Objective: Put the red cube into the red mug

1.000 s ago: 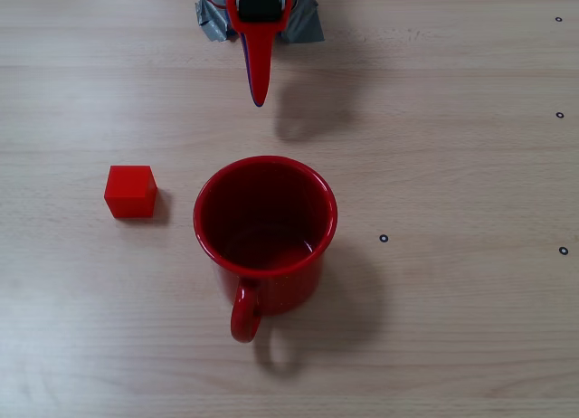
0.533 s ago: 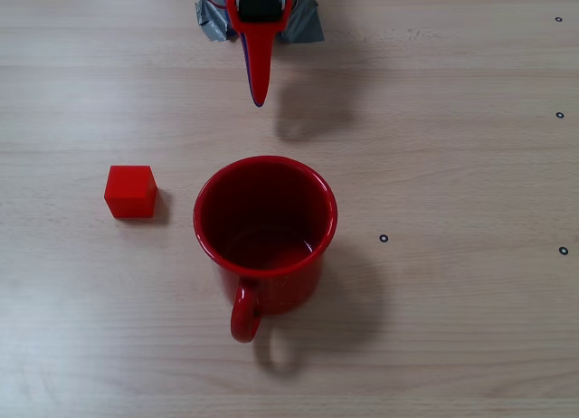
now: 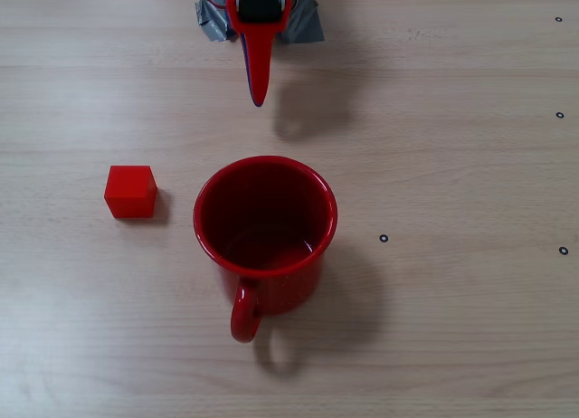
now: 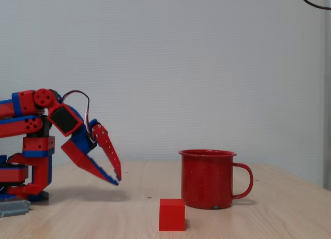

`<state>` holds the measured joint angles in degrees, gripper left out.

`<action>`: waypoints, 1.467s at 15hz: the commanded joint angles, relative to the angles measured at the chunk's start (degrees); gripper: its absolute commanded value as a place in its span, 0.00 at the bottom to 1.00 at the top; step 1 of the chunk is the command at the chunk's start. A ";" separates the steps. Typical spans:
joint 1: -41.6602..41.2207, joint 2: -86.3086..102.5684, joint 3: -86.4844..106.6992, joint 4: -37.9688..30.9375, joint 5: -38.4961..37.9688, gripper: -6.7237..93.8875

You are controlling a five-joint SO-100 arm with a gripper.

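Red cube (image 3: 130, 191) — well apart from tool (image 3: 258, 94)

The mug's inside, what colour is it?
Dark red inside the red mug, best seen in the fixed view from above.

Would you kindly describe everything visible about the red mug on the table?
The red mug is a large, glossy, enamel-looking cup with a round rolled rim and faint pale speckles on its wall. It stands upright on the wooden table, open end up; its dark red inside looks empty. Its curved loop handle points toward the bottom edge of the overhead fixed view. Nothing touches it: the red cube sits apart to its left there, and the hand hangs clear beyond its far rim.
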<state>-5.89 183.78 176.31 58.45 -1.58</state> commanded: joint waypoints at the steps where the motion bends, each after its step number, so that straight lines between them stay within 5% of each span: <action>1: 0.09 -5.27 -10.90 2.11 0.00 0.07; 5: 0.09 -21.09 -31.38 6.24 1.49 0.07; 15: 9.05 -65.92 -93.78 37.97 0.97 0.07; 19: 13.18 -75.15 -103.97 41.40 -1.14 0.07; 22: 17.67 -81.74 -104.41 37.88 -4.22 0.07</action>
<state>10.28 101.34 75.67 97.47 -3.96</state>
